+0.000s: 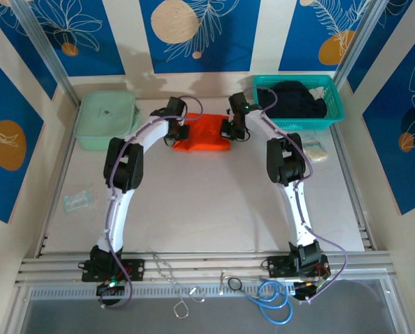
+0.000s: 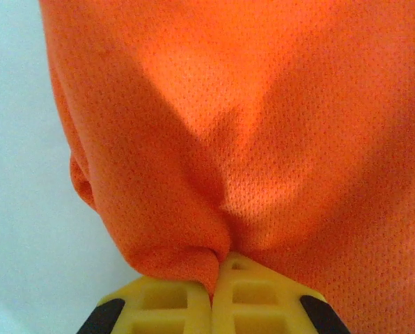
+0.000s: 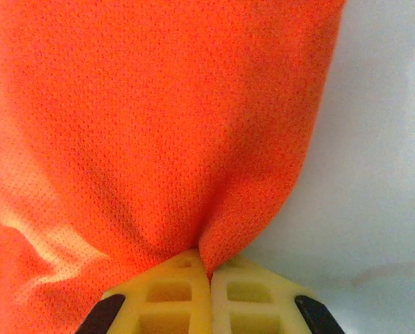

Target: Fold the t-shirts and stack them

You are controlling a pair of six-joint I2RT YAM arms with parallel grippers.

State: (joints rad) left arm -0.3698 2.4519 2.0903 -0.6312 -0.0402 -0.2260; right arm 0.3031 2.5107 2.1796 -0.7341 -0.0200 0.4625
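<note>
In the overhead view, the bright orange t-shirt [image 1: 202, 136] of thin mesh fabric lies folded in a compact rectangle on the pale grey table [image 1: 207, 209], in the upper middle of the frame. The left gripper [image 1: 182, 133] meets the shirt's left edge and the right gripper [image 1: 227, 130] its right edge. Both white arms arch in from the bottom of the frame. From this height the fingertips are too small to read.

The wrist cameras supply that detail. In the left wrist view, the left gripper [image 2: 213, 296] sits at bottom centre. Its yellow latticed fingers [image 2: 186, 287] are pressed together on a fold of the orange t-shirt [image 2: 263, 125], which creases down toward the pinch. Bare table [image 2: 19, 174] runs along the left edge. In the right wrist view, the right gripper [image 3: 211, 289] is likewise clamped on a tuck of the orange t-shirt [image 3: 145, 125]. The cloth spreads over the left and centre, with table [image 3: 374, 174] on the right.

The overhead view adds the surroundings. A soft black t-shirt [image 1: 294, 101] lies crumpled inside a teal plastic mesh basket [image 1: 308, 123] at upper right, just beside the right arm's wrist. A pale green lidded plastic box [image 1: 106, 120] stands at upper left. A small clear packet [image 1: 77, 202] lies at middle left. A small pale object [image 1: 317, 152], too blurred to identify, lies just below the basket. A coil of blue cable [image 1: 273, 303] lies at the bottom, right of centre.
</note>
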